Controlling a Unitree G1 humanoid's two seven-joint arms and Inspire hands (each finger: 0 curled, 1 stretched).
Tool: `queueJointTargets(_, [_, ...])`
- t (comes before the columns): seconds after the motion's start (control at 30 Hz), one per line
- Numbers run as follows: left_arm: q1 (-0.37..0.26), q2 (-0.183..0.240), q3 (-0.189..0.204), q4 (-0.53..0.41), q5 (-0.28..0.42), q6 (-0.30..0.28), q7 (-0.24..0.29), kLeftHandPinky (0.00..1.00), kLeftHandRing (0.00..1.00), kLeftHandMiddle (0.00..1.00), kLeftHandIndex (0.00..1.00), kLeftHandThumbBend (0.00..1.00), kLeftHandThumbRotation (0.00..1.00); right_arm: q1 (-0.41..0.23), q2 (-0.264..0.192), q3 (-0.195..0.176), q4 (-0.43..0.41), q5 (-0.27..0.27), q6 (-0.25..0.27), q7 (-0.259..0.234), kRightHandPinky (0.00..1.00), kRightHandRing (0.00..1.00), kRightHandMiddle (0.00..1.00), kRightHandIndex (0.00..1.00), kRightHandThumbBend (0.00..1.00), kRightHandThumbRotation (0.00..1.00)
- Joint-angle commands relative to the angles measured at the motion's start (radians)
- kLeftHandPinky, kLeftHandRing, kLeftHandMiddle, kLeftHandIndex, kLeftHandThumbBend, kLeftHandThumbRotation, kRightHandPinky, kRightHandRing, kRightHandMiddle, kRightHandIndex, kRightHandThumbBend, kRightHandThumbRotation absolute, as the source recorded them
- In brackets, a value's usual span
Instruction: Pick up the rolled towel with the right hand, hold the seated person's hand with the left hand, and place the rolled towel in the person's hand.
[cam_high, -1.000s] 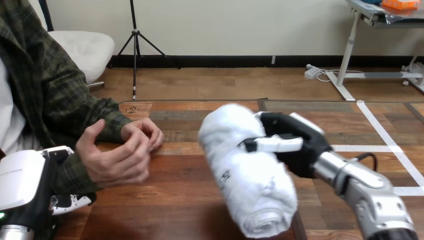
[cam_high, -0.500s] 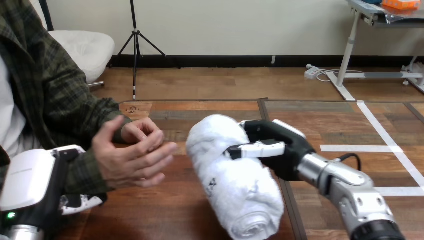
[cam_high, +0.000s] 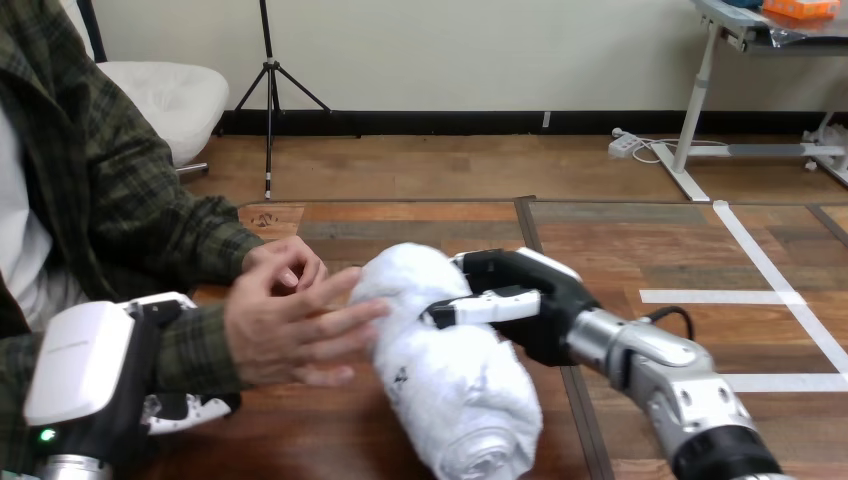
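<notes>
Right hand (cam_high: 525, 290) carried rolled towel (cam_high: 445, 365) leftward, now touching person's hand (cam_high: 290, 330)

Right arm (cam_high: 665, 375) entering from lower right, silver forearm angled up and left, right hand (cam_high: 535, 300) curled round the rolled towel (cam_high: 440, 385), left hand (cam_high: 90, 385) at lower left, white back shell upward, fingers (cam_high: 193, 408) over and thumb under the person's forearm (cam_high: 195, 345), clasping it.

Bright, even indoor light falls from above onto the rolled towel (cam_high: 440, 350), its upper side glaring almost featureless white, and a soft dark shadow lies on the wooden table (cam_high: 320, 440) just beneath it.
</notes>
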Motion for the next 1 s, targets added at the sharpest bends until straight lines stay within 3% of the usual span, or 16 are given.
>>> queueJointTargets(0.0, [-0.025, -0.051, 0.037, -0.147, -0.027, 0.027, -0.015, 0.31, 0.36, 0.42, 0.42, 0.95, 0.0, -0.262, 0.061, 0.008, 0.068, -0.011, -0.12, -0.006, 0.07, 0.11, 0.19, 0.3, 0.7, 0.0])
queueJointTargets(0.37, [-0.003, -0.078, 0.039, -0.206, -0.018, 0.035, -0.025, 0.3, 0.36, 0.42, 0.42, 0.96, 0.0, -0.315, 0.098, 0.02, 0.155, -0.049, -0.158, -0.011, 0.07, 0.11, 0.19, 0.3, 0.73, 0.0])
queueJointTargets(0.97, [-0.017, -0.141, 0.02, -0.206, 0.013, 0.009, 0.02, 0.29, 0.34, 0.4, 0.41, 0.98, 0.0, -0.374, 0.142, 0.024, 0.254, -0.077, -0.21, 0.006, 0.08, 0.12, 0.2, 0.3, 0.75, 0.0])
